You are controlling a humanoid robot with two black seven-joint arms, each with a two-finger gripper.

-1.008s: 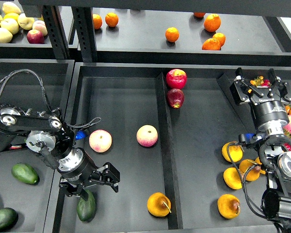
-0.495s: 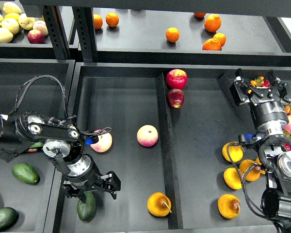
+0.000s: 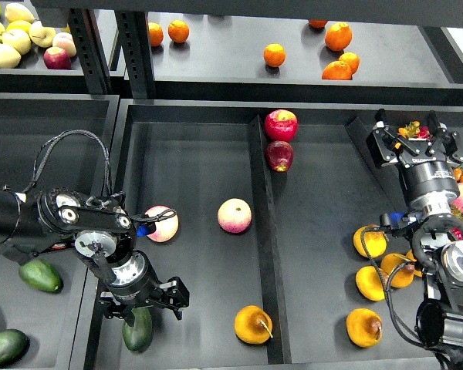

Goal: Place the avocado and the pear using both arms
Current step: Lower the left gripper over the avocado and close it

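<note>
Black shelving with dark trays everywhere. The big middle tray (image 3: 193,154) has a divider (image 3: 264,231) running near-to-far, and a far shelf (image 3: 216,73) holds a scatter of oranges (image 3: 274,54).

Left pincer (image 3: 139,308) is down at the near-left corner of the middle tray, fingers spread and pointing at the avocado (image 3: 137,330), which lies on the tray floor right under it. Looks released, not clamped on the fruit, though I can't tell if the fingertips touch it.

The pear (image 3: 253,324) sits near the front of the same tray, just left of the divider, stem pointing right. Well apart from the avocado.

Right pincer (image 3: 413,139) is up on the far right, over the right-hand compartment, fingers spread, with something small and orange-red showing between them. Can't tell if it's grasping that or if it's just stuff behind it.

More pears (image 3: 369,240) are piled by the right arm, two pink apples (image 3: 234,215) sit mid-tray, two red ones (image 3: 280,124) at the far end of the divider, and spare avocados (image 3: 40,275) in the left tray.
</note>
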